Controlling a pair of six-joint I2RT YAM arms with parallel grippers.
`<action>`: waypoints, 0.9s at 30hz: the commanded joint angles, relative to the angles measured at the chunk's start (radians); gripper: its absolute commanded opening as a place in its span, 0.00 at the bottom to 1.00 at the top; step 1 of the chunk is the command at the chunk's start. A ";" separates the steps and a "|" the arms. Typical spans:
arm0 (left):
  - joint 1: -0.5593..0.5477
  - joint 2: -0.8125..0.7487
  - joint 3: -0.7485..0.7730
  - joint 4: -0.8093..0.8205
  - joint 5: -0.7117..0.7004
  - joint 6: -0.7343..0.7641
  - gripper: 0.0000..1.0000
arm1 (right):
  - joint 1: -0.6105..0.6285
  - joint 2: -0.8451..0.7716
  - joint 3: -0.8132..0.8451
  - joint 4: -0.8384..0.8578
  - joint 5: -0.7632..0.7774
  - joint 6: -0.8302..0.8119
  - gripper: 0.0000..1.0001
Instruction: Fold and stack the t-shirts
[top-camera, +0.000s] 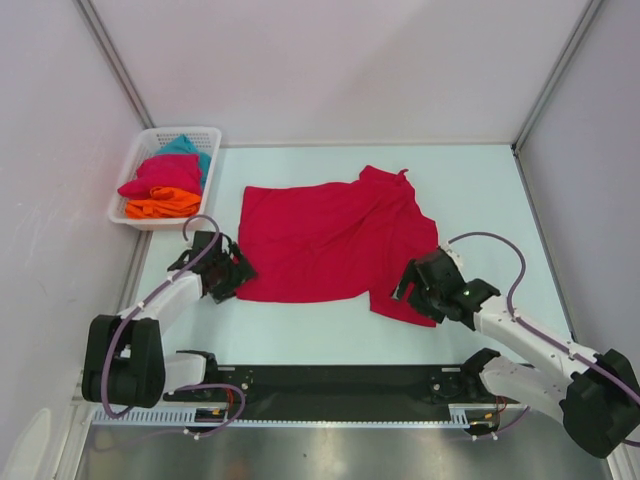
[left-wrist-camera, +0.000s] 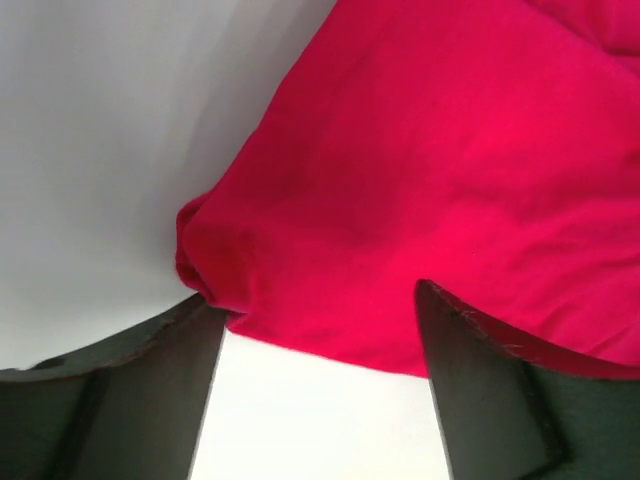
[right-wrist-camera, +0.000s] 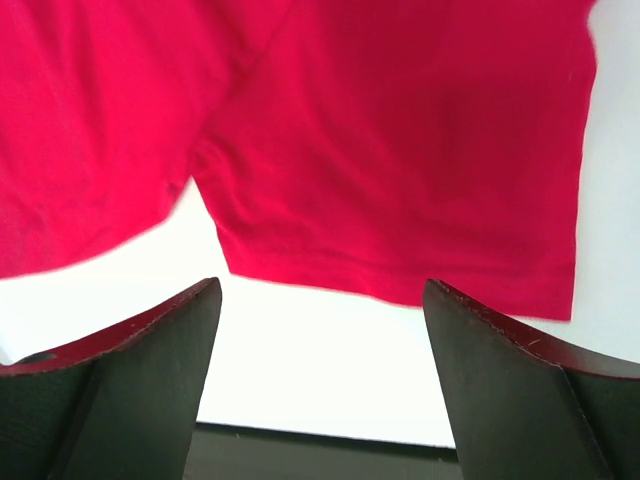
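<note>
Right now, on the pale flat table (top-camera: 330, 335), the crimson-pink cloth t-shirt (top-camera: 330, 240) lies spread out and a little rumpled, seemingly not yet folded. The left gripper (top-camera: 236, 274) is at its near left corner and the right gripper (top-camera: 412, 290) at its near right sleeve, both with fingers apart and empty. Next, I'd say, each needs to pinch the edge in front of it.

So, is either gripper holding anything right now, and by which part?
Nothing is held. The left gripper stands open at the near-left corner of the spread crimson-pink cloth t-shirt; the right gripper is open just short of its sleeve hem.
</note>
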 joint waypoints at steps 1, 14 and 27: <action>0.018 0.048 -0.073 0.071 0.048 -0.025 0.67 | 0.050 -0.042 -0.003 -0.064 0.045 0.042 0.87; 0.028 -0.019 -0.016 0.022 0.114 -0.037 0.00 | 0.070 -0.049 0.002 -0.118 0.082 0.055 0.88; 0.175 -0.168 0.125 -0.150 0.166 0.049 0.00 | 0.070 0.004 0.003 -0.148 0.125 0.058 0.88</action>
